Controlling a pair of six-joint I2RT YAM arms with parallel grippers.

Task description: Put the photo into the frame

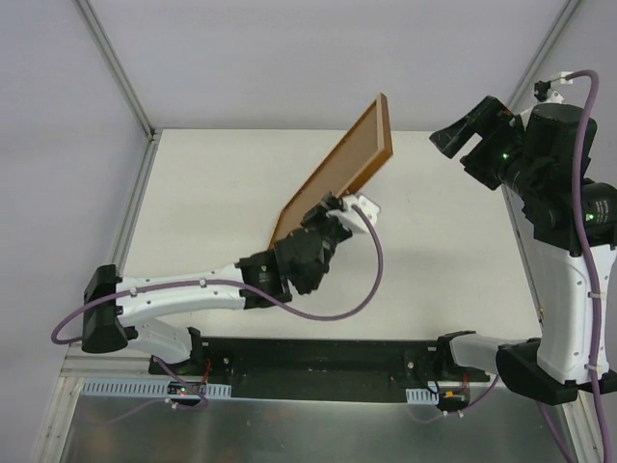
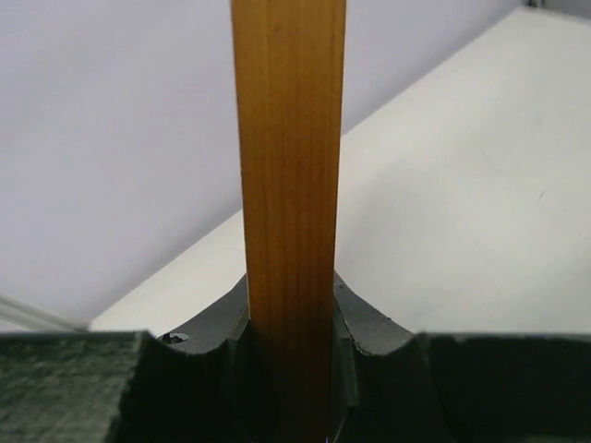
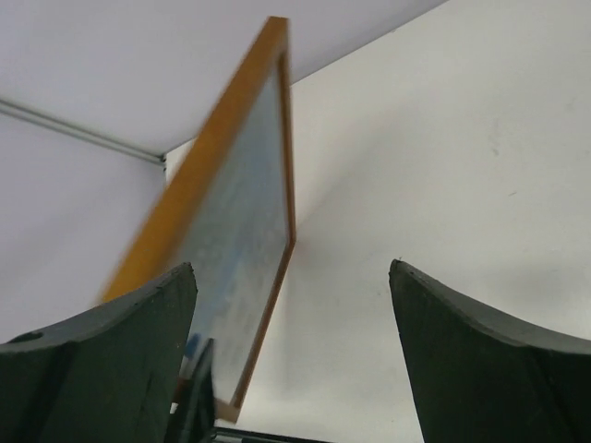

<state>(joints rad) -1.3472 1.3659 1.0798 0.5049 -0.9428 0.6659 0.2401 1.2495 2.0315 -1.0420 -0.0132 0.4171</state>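
The frame (image 1: 342, 174) is held up off the white table, tilted, its brown back facing the top external camera. My left gripper (image 1: 323, 217) is shut on its lower edge. In the left wrist view the orange-brown wooden edge (image 2: 288, 185) rises straight up between the two dark fingers (image 2: 369, 323). My right gripper (image 1: 463, 135) hangs open at the far right, apart from the frame. The right wrist view looks at the frame's front (image 3: 199, 175), where the photo (image 3: 245, 221) shows as a blurred blue-grey surface behind the pane, left of the right gripper (image 3: 291, 277).
The white table (image 1: 453, 251) is bounded by pale walls with metal rails at the back and left. A black mounting bar (image 1: 318, 362) with both arm bases runs along the near edge. A purple cable (image 1: 371, 275) loops beside the left arm.
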